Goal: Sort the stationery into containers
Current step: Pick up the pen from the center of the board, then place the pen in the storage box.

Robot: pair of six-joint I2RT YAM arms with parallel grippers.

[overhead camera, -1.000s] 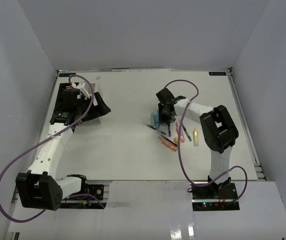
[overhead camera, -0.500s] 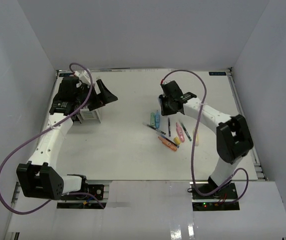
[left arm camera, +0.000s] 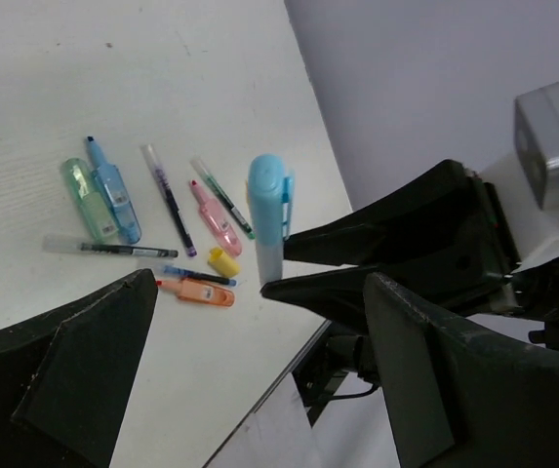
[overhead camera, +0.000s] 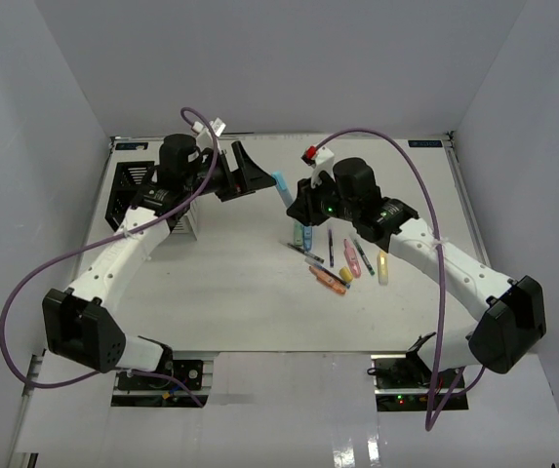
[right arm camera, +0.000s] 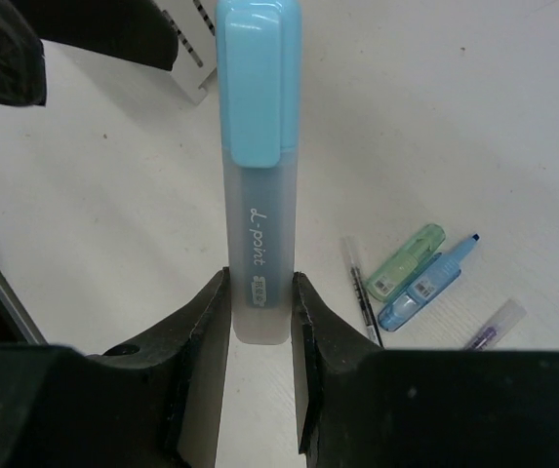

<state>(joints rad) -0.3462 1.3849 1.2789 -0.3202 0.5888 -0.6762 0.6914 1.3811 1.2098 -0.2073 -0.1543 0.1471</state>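
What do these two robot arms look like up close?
The left arm and right arm have white tube-like segments with chunky black joints. A purple cable loops loosely along each. The left claw and right claw are black, with two broad wedge-shaped fingers.

Top view, upper left: white organizer (overhead camera: 183,226) mostly hidden behind left arm (overhead camera: 113,258); black organizer (overhead camera: 128,181) partly hidden. Right wrist view: organizer cut off at top edge; blue marker (right arm camera: 257,146) lower end visible between right gripper's fingers.

Bright even light, faint soft shadows, glossy reflections along the near edge, wrist-view foregrounds slightly blurred.
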